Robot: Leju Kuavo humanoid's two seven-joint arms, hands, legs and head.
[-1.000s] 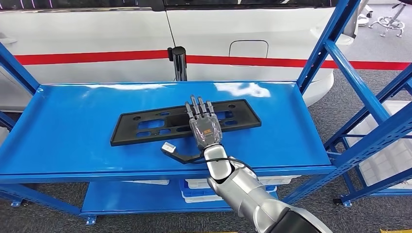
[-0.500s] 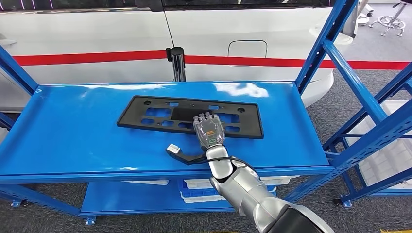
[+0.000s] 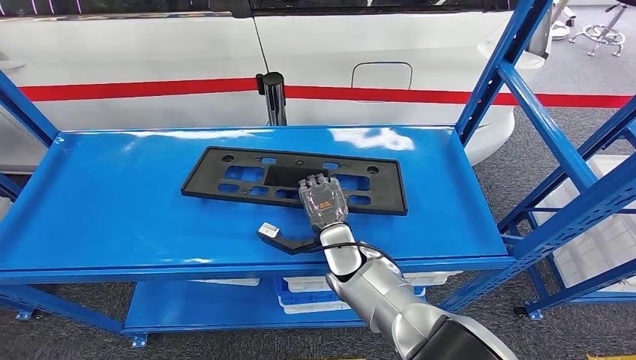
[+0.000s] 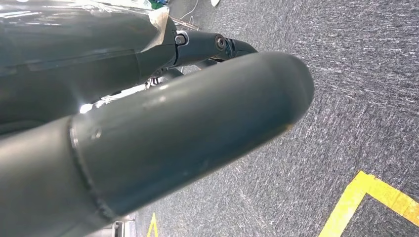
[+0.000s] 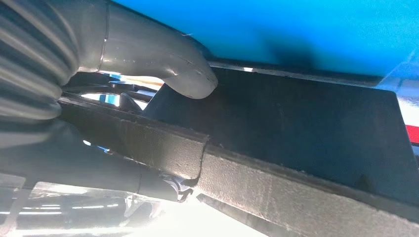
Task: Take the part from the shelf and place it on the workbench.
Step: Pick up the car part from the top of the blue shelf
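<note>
The part [image 3: 240,171] is a long flat black frame with several cut-outs, on the blue shelf top [image 3: 112,202]. My right hand [image 3: 322,199] grips its near long edge right of the middle, with the fingers curled over the rim. In the right wrist view the thumb [image 5: 183,74] presses on one face of the part [image 5: 296,118] while dark fingers lie against the other face. I cannot tell whether the part's far edge touches the shelf.
A small black piece with a white end [image 3: 270,234] is fixed to my right wrist. A black post [image 3: 276,97] and a white car stand behind the shelf. Blue uprights [image 3: 525,82] rise at the right. White bins [image 3: 300,289] sit on the lower shelf.
A second ago my right hand lay flat with its fingers spread over the part. Its fingers have curled onto the near edge, and the part has shifted away from me and turned slightly.
</note>
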